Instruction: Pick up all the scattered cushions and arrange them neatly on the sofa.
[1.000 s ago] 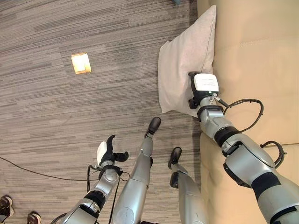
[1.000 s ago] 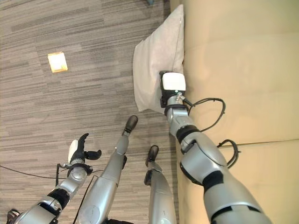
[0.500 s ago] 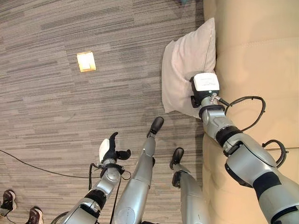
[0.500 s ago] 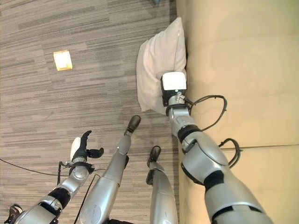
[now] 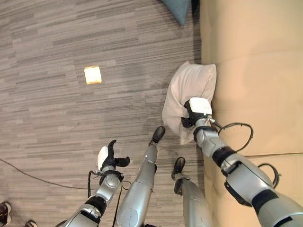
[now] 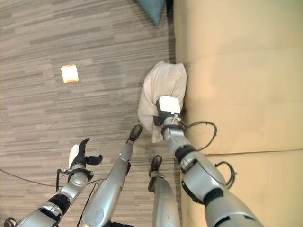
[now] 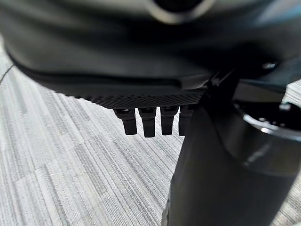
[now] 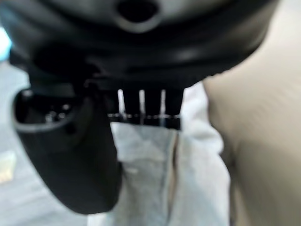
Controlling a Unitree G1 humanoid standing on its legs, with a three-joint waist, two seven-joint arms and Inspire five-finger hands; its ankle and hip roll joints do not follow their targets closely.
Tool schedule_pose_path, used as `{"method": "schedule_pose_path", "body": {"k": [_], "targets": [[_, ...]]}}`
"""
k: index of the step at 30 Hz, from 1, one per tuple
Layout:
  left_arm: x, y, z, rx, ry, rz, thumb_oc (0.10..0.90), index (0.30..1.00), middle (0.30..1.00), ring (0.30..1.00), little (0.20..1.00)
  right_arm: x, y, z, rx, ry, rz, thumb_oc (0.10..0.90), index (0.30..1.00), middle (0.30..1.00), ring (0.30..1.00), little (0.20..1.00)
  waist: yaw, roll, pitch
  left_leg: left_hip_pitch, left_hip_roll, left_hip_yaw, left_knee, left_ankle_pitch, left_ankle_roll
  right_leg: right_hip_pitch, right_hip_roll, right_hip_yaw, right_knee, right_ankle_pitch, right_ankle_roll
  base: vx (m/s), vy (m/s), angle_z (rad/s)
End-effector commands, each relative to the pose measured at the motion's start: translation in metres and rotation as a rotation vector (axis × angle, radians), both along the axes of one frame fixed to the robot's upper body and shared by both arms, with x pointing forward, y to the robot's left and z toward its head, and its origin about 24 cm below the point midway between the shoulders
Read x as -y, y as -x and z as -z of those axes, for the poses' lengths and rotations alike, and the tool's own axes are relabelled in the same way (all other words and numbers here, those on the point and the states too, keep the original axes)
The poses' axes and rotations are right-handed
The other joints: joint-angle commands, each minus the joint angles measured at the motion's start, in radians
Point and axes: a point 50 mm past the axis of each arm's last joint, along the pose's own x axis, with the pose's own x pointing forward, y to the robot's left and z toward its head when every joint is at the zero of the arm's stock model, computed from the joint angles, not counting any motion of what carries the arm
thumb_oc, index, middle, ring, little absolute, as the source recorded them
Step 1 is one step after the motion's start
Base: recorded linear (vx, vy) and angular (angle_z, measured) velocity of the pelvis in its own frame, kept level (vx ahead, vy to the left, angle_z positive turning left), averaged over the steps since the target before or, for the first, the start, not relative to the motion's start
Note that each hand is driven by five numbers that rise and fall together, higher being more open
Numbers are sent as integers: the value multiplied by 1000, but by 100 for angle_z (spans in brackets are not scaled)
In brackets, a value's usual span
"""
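- Your right robot hand (image 5: 190, 115) reaches forward from the lower right, the arm stretched along the front of the sofa (image 5: 255, 71), with the white-capped back of the hand facing up.
- That hand is clamped onto the pale cushion (image 5: 187, 92): in its wrist view the fingers (image 8: 141, 110) curl down into the fabric and the thumb (image 8: 70, 155) stands opposite them, with cloth bunched between.
- The cushion hangs crumpled from the grip, pressed against the sofa's front edge, its upper part just touching the seat's side and its lower corner drooping toward the carpet (image 5: 71, 127) (whether that corner touches the floor, you cannot tell).
- Your left robot hand (image 5: 110, 158) is held low at the lower left, well apart from the cushion, fingers (image 7: 146, 123) relaxed and thumb spread out sideways, holding nothing; only carpet lies beneath it.
- A teal cushion (image 5: 177, 9) lies on the carpet at the far end, right by the sofa's front.
- A small pale square plate (image 5: 93, 74) is set in the carpet well off to the left.
- A shoe (image 5: 4, 210) of a person shows at the bottom left corner.
- Between the gripped cushion and the sofa seat nothing stands in the way.
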Motion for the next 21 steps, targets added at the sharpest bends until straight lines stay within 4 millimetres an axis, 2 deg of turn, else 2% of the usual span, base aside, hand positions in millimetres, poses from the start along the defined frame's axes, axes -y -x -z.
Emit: {"method": "schedule_pose_path", "body": {"k": [1,3,5,6,7,8,9,10,13,14,15,16,17,18,19,21], "targets": [[-24,27,14,-69,-8,-106,800,900,900,900,900,-25,9,-22,174,-130,-134,400,300,300,300,300,-44,-41,1,75,-16,7,48,-188,13,77,-57,66,-121,138,69,57,61,-31],[-29,36,18,-88,2,-122,800,900,900,900,900,-13,26,-21,215,-203,-134,400,300,300,300,300,-79,-71,-56,135,-12,35,58,-220,28,129,-60,73,-139,151,77,99,84,-27],[-32,37,17,-92,-4,-133,800,900,900,900,900,-7,32,-20,220,-220,-126,400,300,300,300,300,-92,-77,-81,158,-8,45,55,-225,32,144,-60,79,-152,163,82,72,78,-47],[-39,36,14,-87,-13,-147,800,900,900,900,900,10,43,-27,265,-253,-100,400,300,300,300,300,-125,-93,-119,200,-7,70,59,-246,39,178,-63,87,-163,172,87,39,58,-48],[-39,36,15,-87,-13,-146,800,900,900,900,900,11,43,-27,264,-253,-98,400,300,300,300,300,-124,-92,-122,197,-6,70,57,-242,39,176,-62,87,-167,177,88,89,115,-32],[-42,34,11,-76,-22,-142,800,900,900,900,900,26,55,-33,303,-261,-79,400,300,300,300,300,-166,-98,-163,239,-3,91,50,-255,44,198,-67,99,-176,191,94,40,63,-29],[-42,34,11,-78,-22,-140,800,900,900,900,900,26,56,-33,301,-261,-78,400,300,300,300,300,-164,-98,-164,240,-3,91,48,-255,44,200,-67,99,-177,191,94,107,146,-35],[-44,32,8,-63,-28,-143,800,900,900,900,900,41,69,-33,317,-285,-42,400,300,300,300,300,-202,-94,-200,277,0,113,39,-264,49,216,-72,115,-183,208,101,93,124,-43],[-47,34,5,-38,-9,-160,800,900,900,900,900,62,90,-36,354,-357,21,400,300,300,300,300,-251,-81,-247,327,8,155,11,-272,59,229,-74,138,-183,230,110,92,116,-53],[-46,35,5,-40,-9,-159,800,900,900,900,900,62,91,-36,352,-357,22,400,300,300,300,300,-249,-81,-247,329,9,156,9,-272,59,230,-74,139,-183,230,111,61,107,-49],[-49,36,-1,-8,-23,-151,800,900,900,900,900,71,101,-39,381,-385,46,400,300,300,300,300,-276,-72,-269,367,19,195,-15,-277,66,231,-79,137,-180,247,118,35,72,-35],[-49,36,0,-10,-23,-150,800,900,900,900,900,71,102,-39,379,-385,47,400,300,300,300,300,-273,-72,-269,370,19,197,-17,-277,66,233,-78,139,-181,247,118,82,133,-46],[-53,46,10,-50,94,-253,800,900,900,900,900,71,104,-40,385,-453,51,400,300,300,300,300,-290,-66,-288,414,36,252,-31,-288,67,241,-90,112,-176,251,118,67,72,-103],[-63,47,7,-39,44,-271,800,900,900,900,900,74,111,-35,378,-469,72,400,300,300,300,300,-290,-63,-299,434,44,284,-38,-292,66,239,-105,66,-175,262,117,81,59,-130],[-63,53,10,-52,23,-266,800,900,900,900,900,74,112,-36,385,-476,65,400,300,300,300,300,-289,-61,-306,443,50,304,-35,-297,65,241,-123,16,-178,266,115,58,-6,-147],[-63,64,17,-65,71,-327,800,900,900,900,900,78,119,-31,376,-445,86,400,300,300,300,300,-304,-54,-328,476,61,340,-37,-311,66,257,-147,-24,-187,281,117,76,-28,-78]]}}
